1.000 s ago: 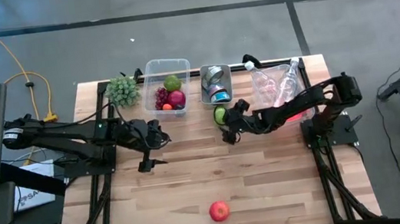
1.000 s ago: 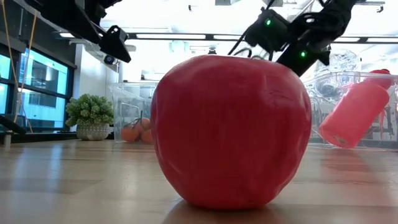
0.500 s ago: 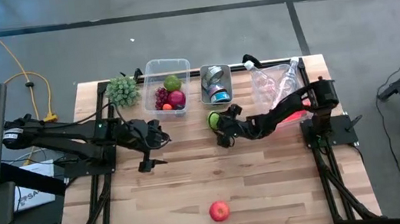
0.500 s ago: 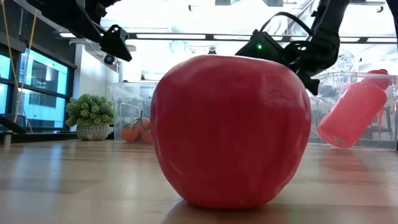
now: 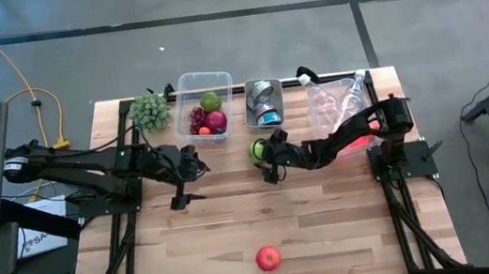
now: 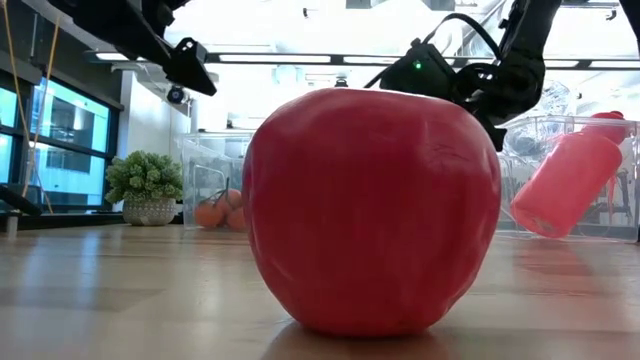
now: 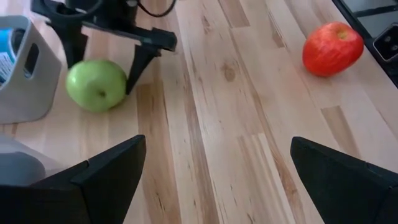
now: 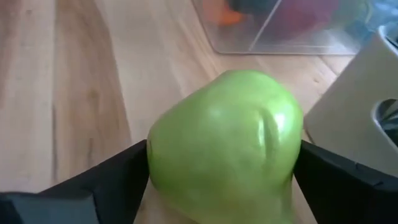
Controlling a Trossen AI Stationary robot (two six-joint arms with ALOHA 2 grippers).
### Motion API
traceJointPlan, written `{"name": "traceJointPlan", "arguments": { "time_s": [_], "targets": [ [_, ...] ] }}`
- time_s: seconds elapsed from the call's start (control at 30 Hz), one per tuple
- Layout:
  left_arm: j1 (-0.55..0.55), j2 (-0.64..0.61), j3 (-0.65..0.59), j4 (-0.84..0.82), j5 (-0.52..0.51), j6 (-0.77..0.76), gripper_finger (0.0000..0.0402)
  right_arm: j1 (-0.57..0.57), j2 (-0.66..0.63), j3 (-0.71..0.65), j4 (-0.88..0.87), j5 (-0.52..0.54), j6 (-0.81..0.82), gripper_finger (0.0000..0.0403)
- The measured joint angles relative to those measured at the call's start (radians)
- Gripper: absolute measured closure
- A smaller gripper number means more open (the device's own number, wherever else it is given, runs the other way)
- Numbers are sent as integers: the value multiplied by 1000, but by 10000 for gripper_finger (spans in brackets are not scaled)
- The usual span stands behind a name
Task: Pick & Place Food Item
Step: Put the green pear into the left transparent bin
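A green apple (image 5: 258, 146) sits between the fingers of my right gripper (image 5: 265, 154), near the middle of the table's far half, just in front of the grey bin. The left wrist view shows this apple (image 7: 96, 84) between two dark fingers. A red apple (image 5: 267, 258) rests on the wood near the near edge and fills the low view (image 6: 372, 210), hiding the green one. My left gripper (image 5: 186, 181) is open over bare wood left of centre, touching nothing. My right gripper is closing on the green apple (image 8: 224, 143) with its two fingers (image 8: 81, 180), one on each side of its widest part. The fingers (image 7: 140, 62) come from the table's right, slanting downward. Whether the apple is clear of the wood I cannot tell.
Along the far edge stand a small potted plant (image 5: 150, 111), a clear bin of fruit (image 5: 203, 104), a grey bin of cans (image 5: 264, 104) and a clear bin of bottles (image 5: 339, 101) with a pink bottle (image 6: 565, 185). Bare wood lies between the arms and the red apple.
My right gripper has moved toward the table's left, away from the bottle bin, pushing the green apple along with it; its arm has stretched out farther from its base. The left arm and the red apple have stayed put.
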Motion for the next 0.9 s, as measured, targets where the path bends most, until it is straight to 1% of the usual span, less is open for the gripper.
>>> {"name": "traceJointPlan", "arguments": {
  "time_s": [0.13,0.2,0.33,0.43,0.53,0.63,0.73,0.8,0.9],
  "targets": [
    [14,0,0,21,0,-6,13,0,-2,1,2,-49,45,78],
    [21,0,0,25,0,-20,13,0,-2,1,2,-65,68,85],
    [32,0,0,24,0,-28,13,3,-3,1,12,-134,81,86],
    [36,0,0,24,0,-13,13,18,-3,1,32,-154,127,86],
    [35,0,0,42,0,-32,13,44,-15,0,76,-220,173,88],
    [35,0,0,83,0,-54,13,77,-28,27,130,-232,189,89],
    [35,0,0,122,0,-65,13,101,-47,57,133,-228,184,86],
    [35,1,0,141,0,-47,13,117,-47,71,130,-222,177,85],
    [35,22,2,170,0,-9,13,135,-45,94,125,-240,180,88]
  ]
}}
